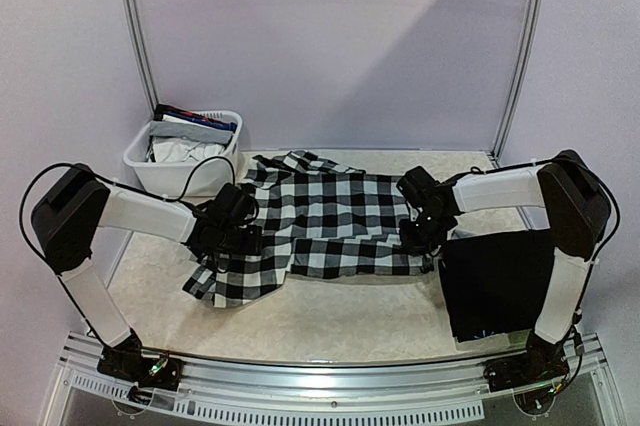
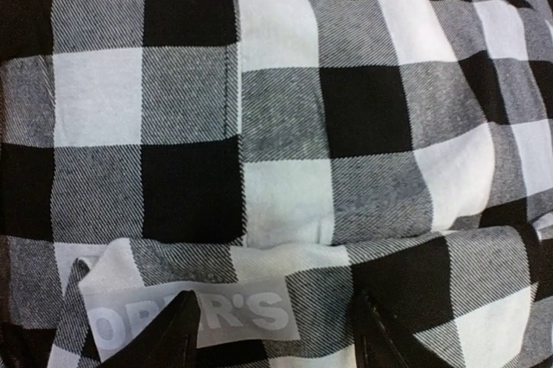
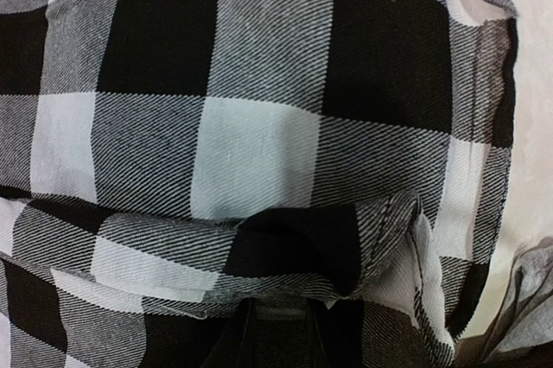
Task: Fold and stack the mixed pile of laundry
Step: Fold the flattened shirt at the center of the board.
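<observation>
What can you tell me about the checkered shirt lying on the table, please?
The checkered shirt is black-and-white woven cloth that looks like soft flannel. It is spread mostly flat but rumpled across the middle of the table, with one part trailing toward the near left. A grey label with white letters shows on a turned-over fold. The left gripper straddles that fold. The right gripper pinches a raised fold at the shirt's right edge, beside a black garment.

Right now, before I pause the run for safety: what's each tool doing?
Left tool: fingers apart astride a fold of the checkered shirt; grip cannot be told.
Right tool: closed on a fold of the checkered shirt.
</observation>
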Motion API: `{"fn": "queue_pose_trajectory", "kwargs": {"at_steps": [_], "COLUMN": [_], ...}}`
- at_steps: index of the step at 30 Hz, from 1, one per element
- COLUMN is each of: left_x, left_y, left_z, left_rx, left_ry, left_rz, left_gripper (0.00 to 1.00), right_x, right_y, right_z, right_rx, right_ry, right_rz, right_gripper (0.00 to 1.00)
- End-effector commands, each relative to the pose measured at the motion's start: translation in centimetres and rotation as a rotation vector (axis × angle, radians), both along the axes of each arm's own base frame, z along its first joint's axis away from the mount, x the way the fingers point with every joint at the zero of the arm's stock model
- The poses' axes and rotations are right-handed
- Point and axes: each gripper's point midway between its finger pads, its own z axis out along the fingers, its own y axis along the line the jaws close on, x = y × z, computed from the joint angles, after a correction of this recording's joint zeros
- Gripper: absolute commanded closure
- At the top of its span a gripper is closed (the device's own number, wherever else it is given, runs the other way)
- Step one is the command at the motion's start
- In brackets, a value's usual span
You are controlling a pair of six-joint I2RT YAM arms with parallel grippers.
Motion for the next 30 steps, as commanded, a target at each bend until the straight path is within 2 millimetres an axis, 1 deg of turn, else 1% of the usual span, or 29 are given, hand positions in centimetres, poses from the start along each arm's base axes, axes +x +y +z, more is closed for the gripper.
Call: {"fn": "queue_pose_trajectory", "kwargs": {"at_steps": [1, 4, 6, 8, 9, 12, 13, 15, 19, 21, 22, 24, 25, 27, 30], "left_x": [0.3, 0.1, -0.2, -0.8, -1.4, -2.7, -3.2, -4.0, -5.9, -6.4, -6.5, -6.8, -6.9, -7.4, -8.8], "left_y": [1.3, 1.3, 1.4, 1.8, 2.5, 3.8, 4.2, 4.5, 3.0, 2.8, 2.9, 3.3, 3.4, 3.9, 5.1], "left_z": [-1.5, -2.2, -2.3, -2.2, -2.3, -2.0, -1.9, -1.8, -1.0, 0.3, 1.1, 2.8, 3.7, 5.3, 6.6], "left_rx": [0.037, 0.041, 0.035, 0.037, 0.048, 0.059, 0.059, 0.051, 0.047, 0.059, 0.066, 0.073, 0.072, 0.071, 0.087], "left_ry": [0.005, 0.023, 0.028, 0.030, 0.035, 0.035, 0.037, 0.049, 0.063, 0.036, 0.014, -0.032, -0.055, -0.079, -0.055], "left_rz": [0.031, 0.028, 0.029, 0.039, 0.054, 0.081, 0.086, 0.095, 0.053, 0.047, 0.048, 0.051, 0.052, 0.058, 0.078], "left_gripper": [0.38, 0.39, 0.40, 0.41, 0.41, 0.41, 0.41, 0.41, 0.40, 0.38, 0.34, 0.24, 0.21, 0.17, 0.16], "right_x": [0.8, 1.0, 0.5, -0.3, -0.8, -2.3, -2.7, -3.9, -5.2, -5.2, -5.1, -4.6, -4.4, -3.8, -3.3], "right_y": [-1.4, -1.4, -1.4, -1.8, -2.0, -2.5, -2.4, -2.1, -1.6, -1.6, -1.7, -1.6, -1.6, -1.2, -0.7], "right_z": [-1.4, -1.4, -1.2, -0.9, -0.5, -0.1, 0.3, 0.3, 0.9, 1.5, 2.0, 3.8, 4.6, 6.4, 8.3], "right_rx": [-0.062, -0.074, -0.075, -0.081, -0.082, -0.076, -0.064, -0.054, -0.046, -0.040, -0.040, -0.038, -0.041, -0.037, -0.020], "right_ry": [-0.013, -0.007, 0.007, 0.019, 0.017, 0.030, 0.026, 0.036, 0.029, 0.009, -0.002, -0.046, -0.065, -0.110, -0.154], "right_rz": [-0.018, -0.012, -0.003, -0.005, -0.005, -0.011, -0.010, 0.001, 0.016, 0.012, 0.009, 0.006, 0.009, 0.018, 0.032], "right_gripper": [0.80, 0.80, 0.80, 0.80, 0.80, 0.79, 0.79, 0.79, 0.78, 0.78, 0.78, 0.78, 0.78, 0.77, 0.75]}}
